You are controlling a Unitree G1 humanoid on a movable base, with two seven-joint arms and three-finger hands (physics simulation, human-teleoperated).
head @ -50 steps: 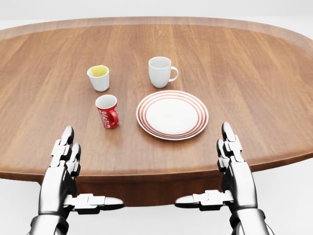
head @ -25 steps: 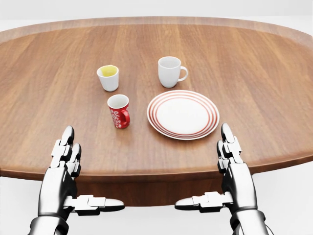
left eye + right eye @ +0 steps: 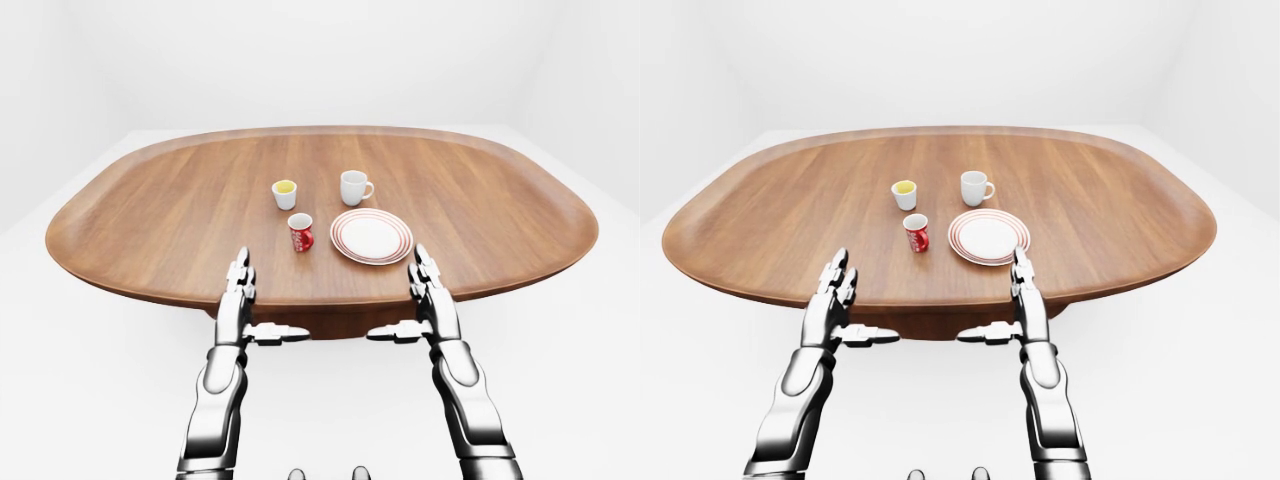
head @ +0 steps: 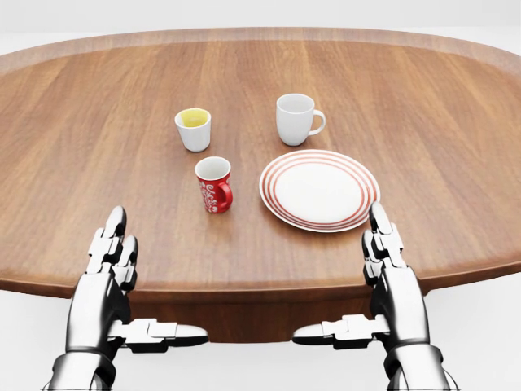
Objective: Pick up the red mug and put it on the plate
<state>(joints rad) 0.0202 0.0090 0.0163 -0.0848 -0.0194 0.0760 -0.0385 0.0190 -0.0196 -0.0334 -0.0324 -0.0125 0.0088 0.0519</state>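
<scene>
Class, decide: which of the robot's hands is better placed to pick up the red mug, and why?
Left. The open left hand sits nearer the red mug; the open right hand lies below the red-striped white plate.

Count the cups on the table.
3. In the head view: red mug left of the plate; white mug above the plate; handleless cup with a yellow inside above the red mug. None seems hidden.

Your head view looks down close over the table (image 4: pixel 98 106) near its edge. Your two eye views sit farther off, taking in the whole tabletop. All three share the plate (image 4: pixel 319 189).
</scene>
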